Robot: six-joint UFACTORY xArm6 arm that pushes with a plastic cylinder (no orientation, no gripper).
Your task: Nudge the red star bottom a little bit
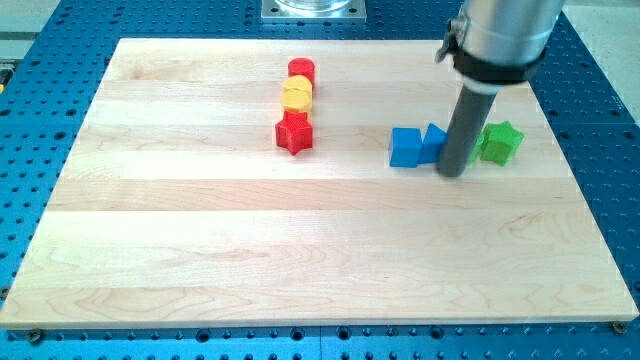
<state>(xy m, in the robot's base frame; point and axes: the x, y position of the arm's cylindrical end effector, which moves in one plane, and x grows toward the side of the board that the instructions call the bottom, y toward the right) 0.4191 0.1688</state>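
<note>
The red star lies on the wooden board left of centre, near the view's top. A yellow round block touches its top side, and a red cylinder sits just above that. My tip is far to the view's right of the red star. It stands right beside a blue block and partly hides it.
A blue cube sits left of my tip, touching the other blue block. A green star sits just right of my tip. The board rests on a blue perforated table. A metal mount is at the view's top.
</note>
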